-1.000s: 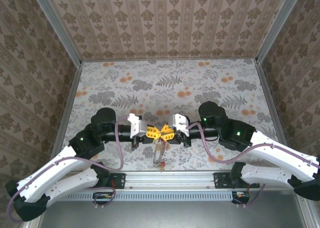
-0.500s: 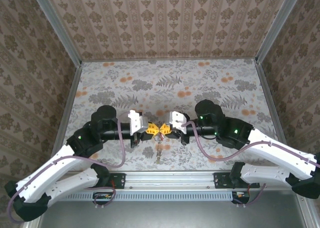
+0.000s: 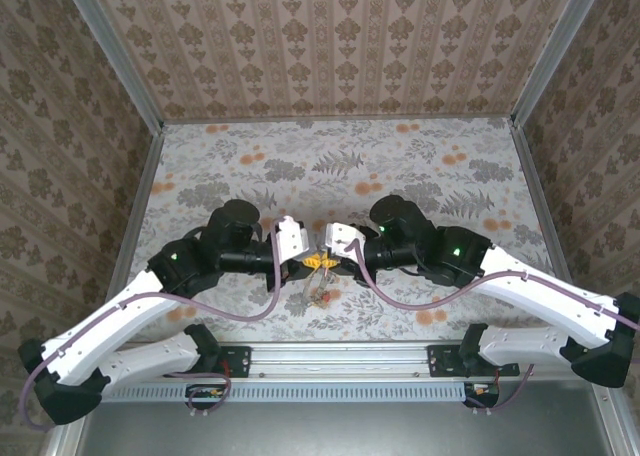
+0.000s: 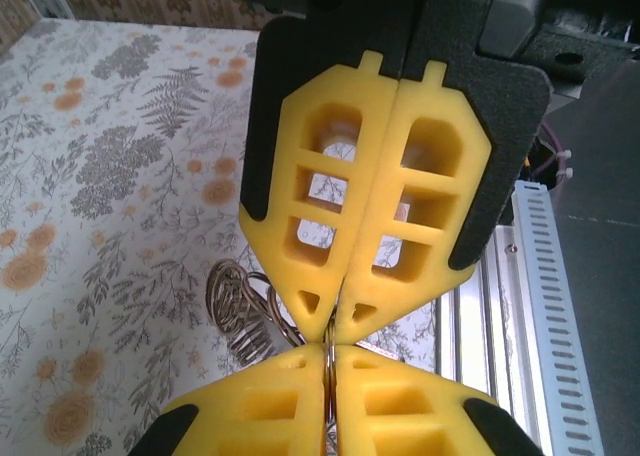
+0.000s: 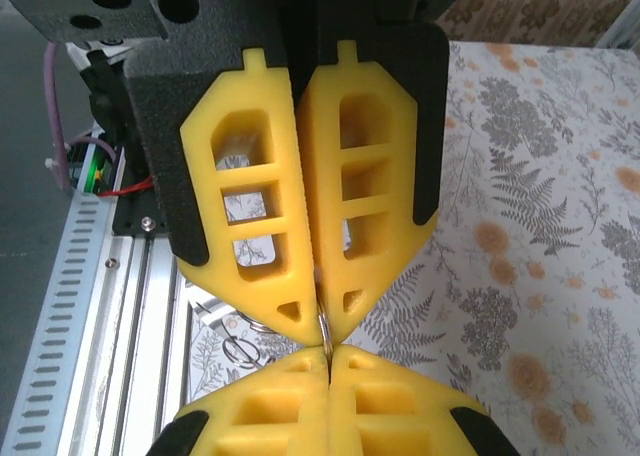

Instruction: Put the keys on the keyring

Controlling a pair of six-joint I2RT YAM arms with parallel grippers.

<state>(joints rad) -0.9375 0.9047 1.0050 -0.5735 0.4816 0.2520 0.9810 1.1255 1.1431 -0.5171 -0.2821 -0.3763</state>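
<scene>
**Top external view: two arms meet tip to tip above the middle of the tabletop**

From above, the left gripper (image 3: pixel 311 263) and the right gripper (image 3: pixel 327 262) point at each other. Their yellow fingertips touch at the middle of the flowered tabletop (image 3: pixel 400 166), a little beyond the rail that carries the arm bases. The keyring (image 3: pixel 318 290) hangs just below that meeting point as a thin dark dangle, too small here to make out in detail.

In the left wrist view, the left jaws are pressed together with no gap between the yellow pads. Dark brown-grey wire loops of the keyring (image 4: pixel 240 311) curl out beside and below the left-hand pad. A thin strand runs on into the seam of the opposing right jaws.

In the right wrist view, the right jaws are closed and pinch that thin wire at their very tips. A small silver ring (image 5: pixel 238 349) hangs lower, over the tabletop. I cannot tell whether the left jaws also nip the wire.
</scene>
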